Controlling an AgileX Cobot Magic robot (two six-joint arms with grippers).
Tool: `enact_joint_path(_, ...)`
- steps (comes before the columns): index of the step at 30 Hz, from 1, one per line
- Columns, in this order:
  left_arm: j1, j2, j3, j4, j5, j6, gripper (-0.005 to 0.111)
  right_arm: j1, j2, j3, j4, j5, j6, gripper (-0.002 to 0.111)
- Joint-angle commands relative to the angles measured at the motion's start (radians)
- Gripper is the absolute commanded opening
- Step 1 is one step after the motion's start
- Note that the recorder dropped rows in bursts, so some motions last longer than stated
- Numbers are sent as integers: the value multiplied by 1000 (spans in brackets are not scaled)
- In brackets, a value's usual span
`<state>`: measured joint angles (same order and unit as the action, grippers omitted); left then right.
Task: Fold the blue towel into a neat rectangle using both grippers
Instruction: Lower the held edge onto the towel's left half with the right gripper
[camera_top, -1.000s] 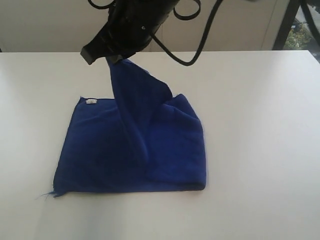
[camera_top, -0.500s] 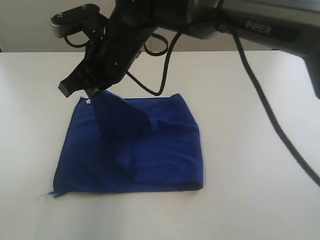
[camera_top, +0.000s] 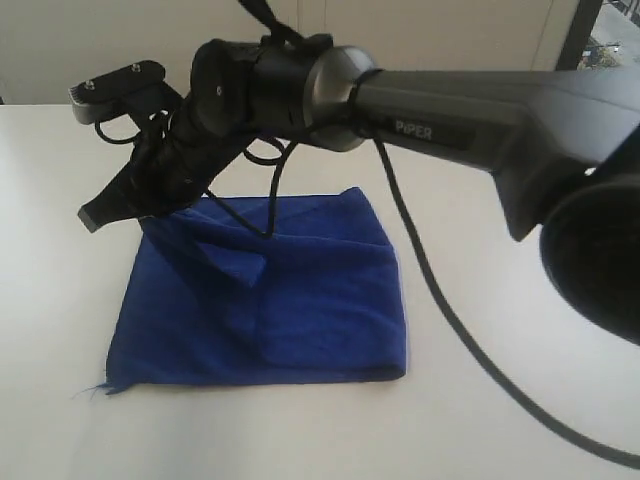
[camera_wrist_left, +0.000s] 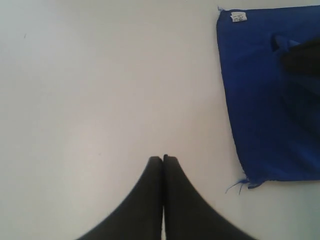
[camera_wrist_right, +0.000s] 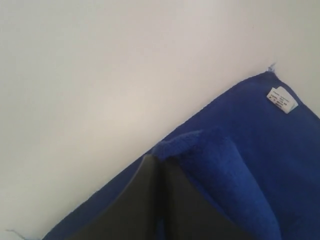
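White table (camera_top: 60, 420), PIPER on right arm (camera_top: 450, 105), right jaws clamped on blue towel (camera_top: 320, 300), white label (camera_wrist_left: 238, 16) illegible, left jaws together

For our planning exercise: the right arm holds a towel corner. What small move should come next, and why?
Probably move the right gripper slightly toward the white label and lower it. Its shut jaws pinch a folded-over corner of the blue towel, short of the labelled corner, which lies uncovered. The left gripper is shut, off the towel.
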<state>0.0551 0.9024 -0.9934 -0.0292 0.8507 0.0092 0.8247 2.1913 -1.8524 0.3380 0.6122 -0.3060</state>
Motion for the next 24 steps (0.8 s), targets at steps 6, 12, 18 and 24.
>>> enact_joint_path(6, 3, -6, -4, 0, 6, -9, 0, 5, 106, -9, 32, -103, -12, 0)
enact_joint_path(12, 3, -6, -4, 0, 6, -9, 0, 5, 154, -9, 81, -127, -12, 0)
enact_joint_path(18, 3, -6, -4, 0, 6, -9, 0, 5, 174, -9, 95, -123, -12, 7)
enact_joint_path(24, 3, -6, -4, 0, 6, -9, 0, 5, 174, -9, 97, -123, -12, 29)
